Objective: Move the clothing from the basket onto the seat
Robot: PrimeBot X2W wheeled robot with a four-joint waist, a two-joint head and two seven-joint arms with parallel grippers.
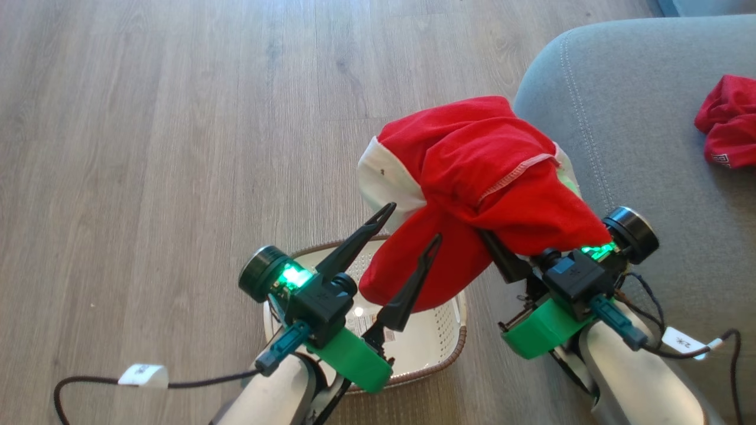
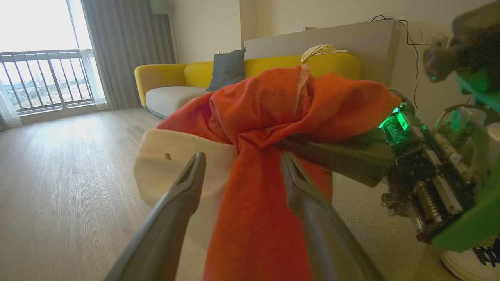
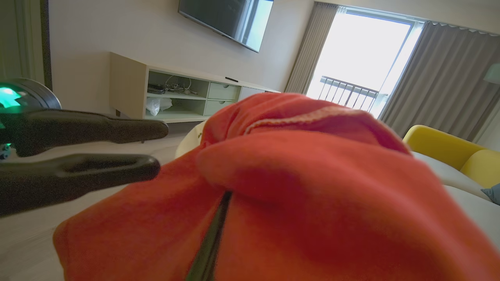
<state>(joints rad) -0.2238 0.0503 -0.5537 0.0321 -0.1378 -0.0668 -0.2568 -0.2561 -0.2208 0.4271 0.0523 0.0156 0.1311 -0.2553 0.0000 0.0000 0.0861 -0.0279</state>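
A red garment with white panels (image 1: 472,171) hangs bunched over my right gripper (image 1: 505,257), which is shut on it, its fingertips hidden in the cloth. It hangs above the cream basket (image 1: 455,348) and beside the grey seat (image 1: 620,118). My left gripper (image 1: 411,224) is open, its fingers spread on either side of the garment's hanging lower fold. In the left wrist view that red fold (image 2: 254,218) drops between the spread fingers of the left gripper (image 2: 242,160). A second, plain red garment (image 1: 726,121) lies on the seat at the right. The right wrist view shows the garment (image 3: 312,187) over one dark finger (image 3: 213,234).
Wooden floor (image 1: 177,147) stretches to the left and ahead of the basket. A yellow sofa (image 2: 164,78) with a grey pillow stands across the room. A low TV cabinet (image 3: 175,93) lines the far wall. Cables (image 1: 88,383) trail from both wrists.
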